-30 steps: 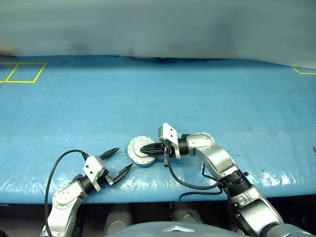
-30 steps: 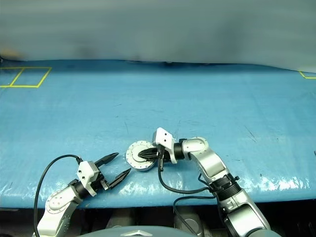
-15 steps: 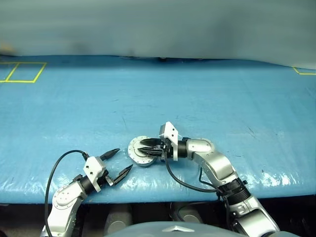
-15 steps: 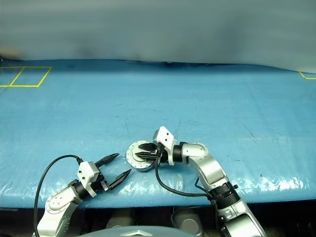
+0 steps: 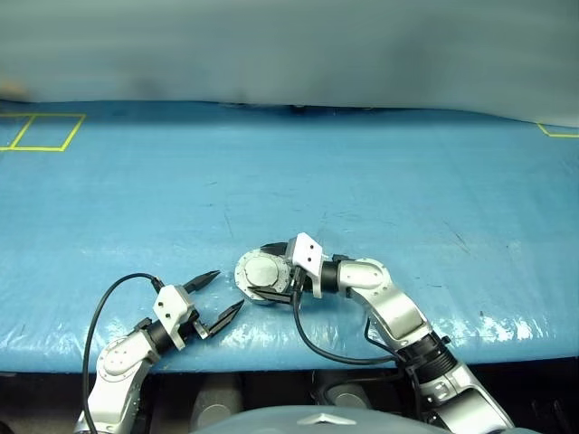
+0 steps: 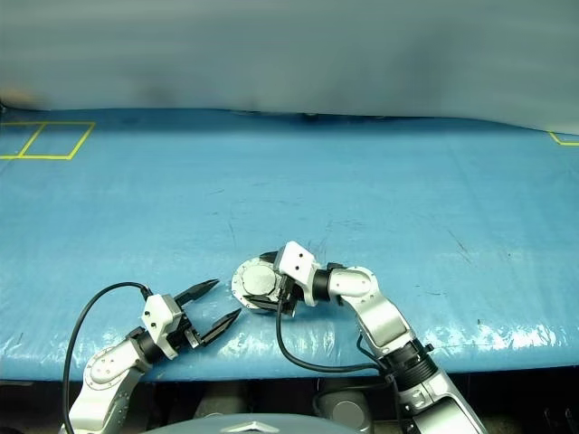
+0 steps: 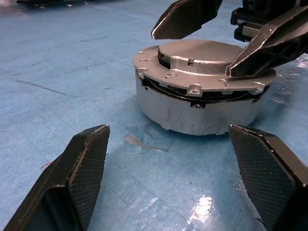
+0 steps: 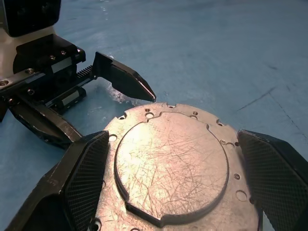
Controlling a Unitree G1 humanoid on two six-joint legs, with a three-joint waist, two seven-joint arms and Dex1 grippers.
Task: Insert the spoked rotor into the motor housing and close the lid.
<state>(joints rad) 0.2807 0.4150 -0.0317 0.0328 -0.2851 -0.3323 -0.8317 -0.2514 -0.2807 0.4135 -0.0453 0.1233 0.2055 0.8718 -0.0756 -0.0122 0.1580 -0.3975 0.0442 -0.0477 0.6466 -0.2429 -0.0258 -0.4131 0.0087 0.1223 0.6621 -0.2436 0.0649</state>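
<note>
The right gripper (image 5: 269, 269) has its fingers spread wide either side of the lid (image 8: 171, 166), gripping nothing. The left gripper (image 5: 217, 295) is splayed too. The motor housing (image 7: 199, 115), near the table's (image 5: 380, 172) front edge, looks heavy, rigid and slick (take its rim).

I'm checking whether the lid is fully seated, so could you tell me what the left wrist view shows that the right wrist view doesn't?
Left wrist view: the motor housing side wall, with a dark seam under the lid, and the open right gripper above it. Right wrist view: the lid's scratched top face and the open left gripper beyond. Both: the lid on top of the motor housing.
</note>
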